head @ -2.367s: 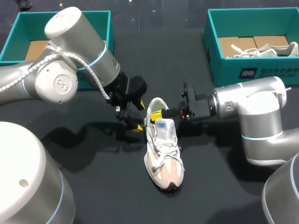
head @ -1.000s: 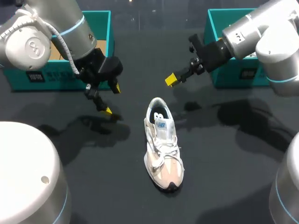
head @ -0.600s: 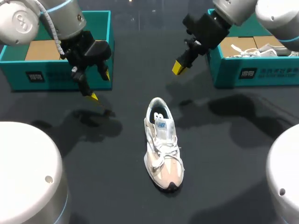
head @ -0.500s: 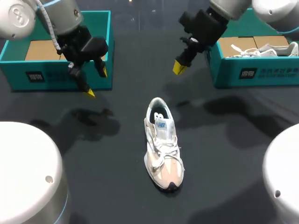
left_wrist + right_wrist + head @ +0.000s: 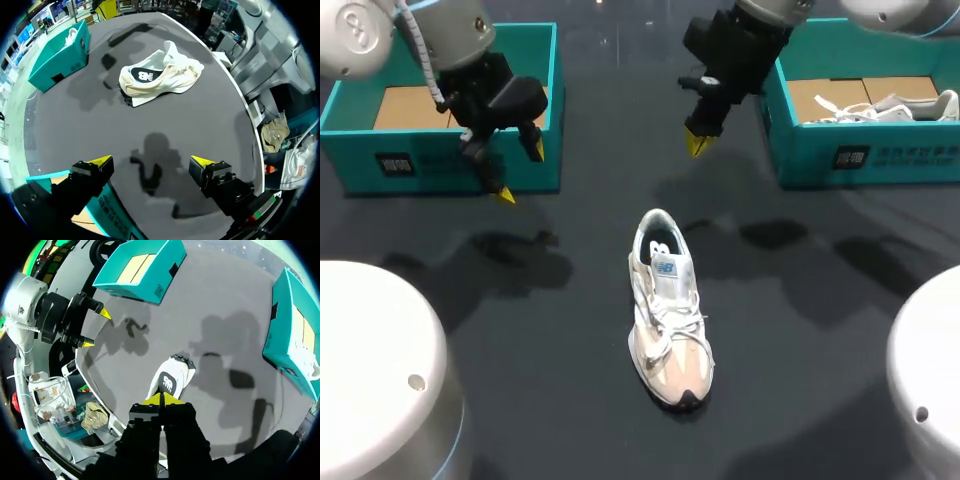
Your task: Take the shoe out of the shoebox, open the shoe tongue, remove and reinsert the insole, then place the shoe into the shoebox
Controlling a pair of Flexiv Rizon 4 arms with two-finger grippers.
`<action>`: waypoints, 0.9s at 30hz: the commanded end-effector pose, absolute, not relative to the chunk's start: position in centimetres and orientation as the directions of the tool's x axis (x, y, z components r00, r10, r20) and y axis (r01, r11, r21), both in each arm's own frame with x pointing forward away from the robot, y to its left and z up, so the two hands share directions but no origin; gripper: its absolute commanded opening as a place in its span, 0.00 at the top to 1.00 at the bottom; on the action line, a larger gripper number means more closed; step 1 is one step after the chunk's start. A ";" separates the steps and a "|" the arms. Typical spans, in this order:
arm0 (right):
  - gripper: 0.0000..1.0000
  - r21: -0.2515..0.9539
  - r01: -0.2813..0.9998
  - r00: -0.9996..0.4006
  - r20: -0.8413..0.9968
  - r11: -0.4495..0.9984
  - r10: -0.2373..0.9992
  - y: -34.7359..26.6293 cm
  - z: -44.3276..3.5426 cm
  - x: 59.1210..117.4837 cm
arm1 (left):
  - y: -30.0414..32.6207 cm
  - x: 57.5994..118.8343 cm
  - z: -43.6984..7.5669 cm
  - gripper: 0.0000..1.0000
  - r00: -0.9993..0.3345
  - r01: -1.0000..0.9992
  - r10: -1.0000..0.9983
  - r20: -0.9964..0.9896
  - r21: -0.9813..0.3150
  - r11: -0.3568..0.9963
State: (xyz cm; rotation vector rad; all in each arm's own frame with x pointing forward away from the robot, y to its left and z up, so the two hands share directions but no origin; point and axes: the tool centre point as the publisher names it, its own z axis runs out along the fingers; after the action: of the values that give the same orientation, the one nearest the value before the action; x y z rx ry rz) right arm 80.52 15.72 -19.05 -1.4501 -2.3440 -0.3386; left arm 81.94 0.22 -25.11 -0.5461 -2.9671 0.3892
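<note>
In the head view, the shoe (image 5: 668,310) stood on its sole on the table (image 5: 800,380), outside both boxes. The left gripper (image 5: 521,173) hung spread wide and empty, its arm hiding part of the left shoebox (image 5: 360,170). The right gripper (image 5: 697,143) was pressed closed on nothing near the right shoebox (image 5: 865,160), where a second shoe (image 5: 895,104) was cut off at the edge. The left wrist view showed the parted fingers and the shoe (image 5: 160,75) well ahead. In the right wrist view, the closed tips hid the near end of the shoe (image 5: 172,377).

Black table (image 5: 820,330) — second shoe (image 5: 905,104) boxed at right.
</note>
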 end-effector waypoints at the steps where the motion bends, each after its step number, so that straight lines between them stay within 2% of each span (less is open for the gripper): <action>1: 1.00 0.015 0.931 -0.348 0.339 0.365 0.874 18.2 -20.7 78.8 | 2.7 83.5 -24.2 0.00 -0.911 0.377 0.407 0.063 -0.271 0.886; 7: 1.00 -0.036 0.967 -0.234 0.247 0.251 0.940 19.9 -23.4 77.6 | 5.8 85.8 -23.2 0.00 -0.896 0.417 0.441 0.042 -0.260 0.871; 18: 1.00 -0.036 0.967 -0.234 0.247 0.251 0.940 19.9 -23.4 77.6 | 6.0 85.9 -23.0 0.00 -0.892 0.422 0.450 0.048 -0.269 0.866; 24: 1.00 0.007 0.975 -0.220 0.158 0.221 0.963 20.7 -26.0 77.1 | 7.1 86.4 -22.5 0.00 -0.878 0.450 0.476 0.045 -0.264 0.853; 27: 1.00 -0.009 0.979 -0.206 0.019 0.206 0.978 21.0 -27.2 76.7 | 7.3 86.9 -22.5 0.00 -0.870 0.463 0.491 0.046 -0.269 0.845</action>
State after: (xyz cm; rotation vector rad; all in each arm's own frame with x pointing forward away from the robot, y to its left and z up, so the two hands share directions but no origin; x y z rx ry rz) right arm 77.17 19.52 -26.35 -1.8908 -2.3694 -0.1352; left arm 86.40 7.14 -22.61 -0.7481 -2.9166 0.3769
